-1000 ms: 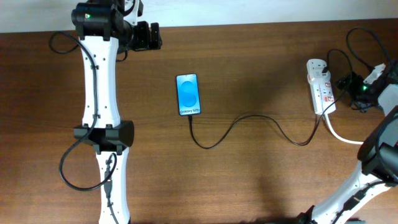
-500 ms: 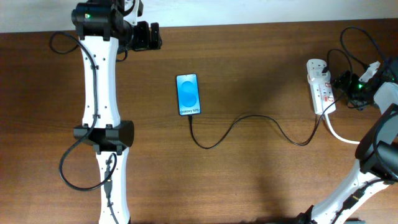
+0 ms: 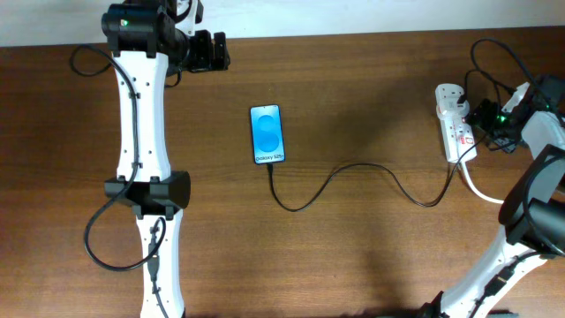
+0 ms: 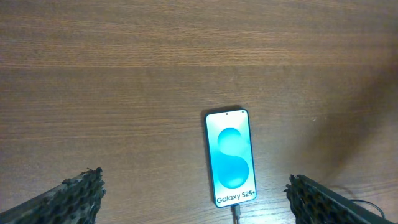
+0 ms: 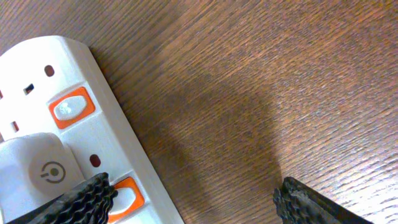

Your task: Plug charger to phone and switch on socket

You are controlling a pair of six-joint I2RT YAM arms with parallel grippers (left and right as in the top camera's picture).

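Note:
The phone [image 3: 268, 134] lies flat mid-table with its blue screen lit; it also shows in the left wrist view [image 4: 231, 157]. The black charger cable [image 3: 353, 170] runs from the phone's near end, where its plug tip [image 4: 236, 213] sits in the port, across to the white socket strip [image 3: 454, 119]. My left gripper [image 3: 212, 51] is open, far back left of the phone [image 4: 196, 199]. My right gripper [image 3: 487, 119] is open beside the strip's right edge; one finger rests over an orange-framed switch [image 5: 127, 194]. A white adapter [image 5: 34, 171] is plugged into the strip [image 5: 81, 74].
A thick white cord [image 3: 484, 190] leaves the strip's near end toward the right edge. Black robot cables [image 3: 494, 62] loop behind the strip. A second orange-framed switch [image 5: 71, 107] sits farther along the strip. A white wall borders the table's far edge.
My right gripper has moved left, from off the strip's right side to right against its edge. The left arm, phone and cable have not moved.

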